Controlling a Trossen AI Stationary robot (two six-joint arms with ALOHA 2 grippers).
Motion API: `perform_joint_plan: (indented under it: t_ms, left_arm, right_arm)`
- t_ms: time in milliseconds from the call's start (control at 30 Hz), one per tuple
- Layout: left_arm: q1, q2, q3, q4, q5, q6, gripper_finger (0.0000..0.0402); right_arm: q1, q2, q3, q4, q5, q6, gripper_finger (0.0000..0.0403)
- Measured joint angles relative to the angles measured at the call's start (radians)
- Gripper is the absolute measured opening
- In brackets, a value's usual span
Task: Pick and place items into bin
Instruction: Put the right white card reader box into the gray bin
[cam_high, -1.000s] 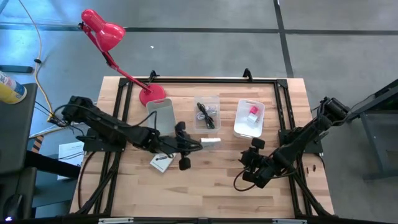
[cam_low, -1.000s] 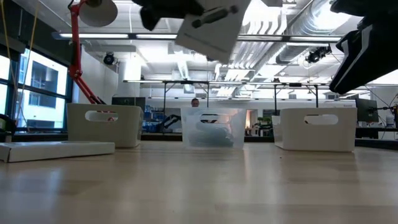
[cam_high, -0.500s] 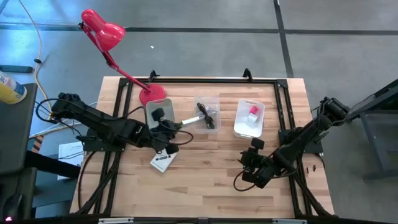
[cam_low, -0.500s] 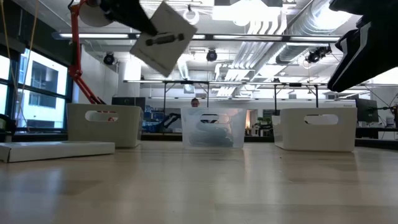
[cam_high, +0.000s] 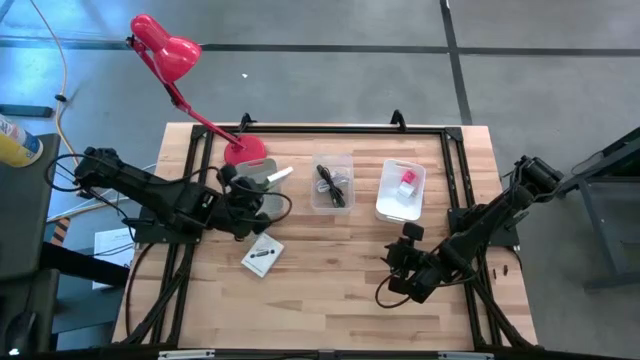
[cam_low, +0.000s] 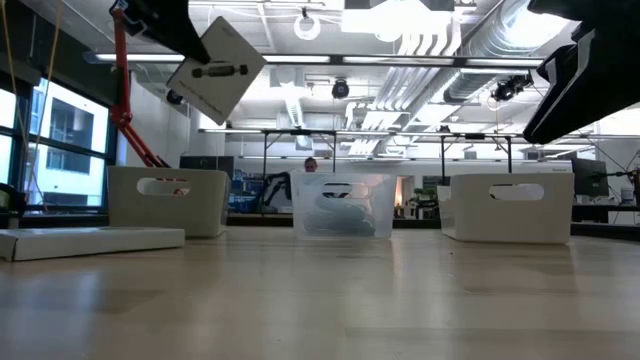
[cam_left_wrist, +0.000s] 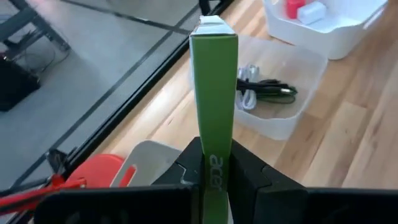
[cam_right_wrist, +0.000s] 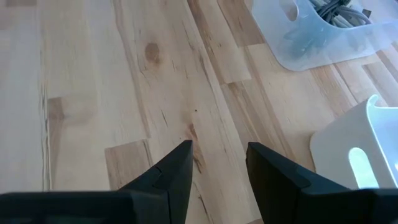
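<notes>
My left gripper (cam_high: 250, 190) (cam_left_wrist: 213, 167) is shut on a flat white card (cam_low: 215, 73) with dark print and a green side edge (cam_left_wrist: 213, 87). It hovers over the grey bin (cam_high: 262, 180) at the table's far left. A second white card (cam_high: 260, 257) lies flat on the table nearer the front. The clear middle bin (cam_high: 333, 182) holds a black cable (cam_left_wrist: 267, 92). The white right bin (cam_high: 402, 190) holds a pink cube (cam_high: 408, 179). My right gripper (cam_high: 405, 258) (cam_right_wrist: 217, 163) is open above bare wood at the near right. My left gripper pinches the card between its two fingers, one on each flat face, at the end nearest the wrist (cam_left_wrist: 213, 163). The green edge faces the wrist camera and the card's white free end (cam_left_wrist: 214, 25) points away. The card is lifted clear and tilted in the low view.
A red desk lamp (cam_high: 165, 50) stands with its base (cam_high: 245, 152) at the far left, just behind the grey bin. The three bins sit in a row along the far half. A black frame (cam_high: 455, 150) borders the table. Bare wood (cam_high: 330, 280) lies in front.
My left gripper has carried the card from the table's middle toward the left and far edge, ending over the grey bin. The card has stayed lifted and has turned about in the hold. The right arm has kept still.
</notes>
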Motion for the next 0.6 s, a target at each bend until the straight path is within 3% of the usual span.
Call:
perform_joint_plan:
  t_ms: [400, 600]
  left_arm:
    - [0.000, -0.021, -0.004, -0.159, -0.013, -0.183, 0.0022]
    - [-0.001, -0.048, -0.089, -0.166, 0.001, -0.289, 0.0027]
  right_arm:
    - [0.000, 0.000, 0.000, 0.008, 0.004, 0.000, 0.0142]
    - [0.001, 0.000, 0.000, 0.015, 0.003, -0.003, 0.0142]
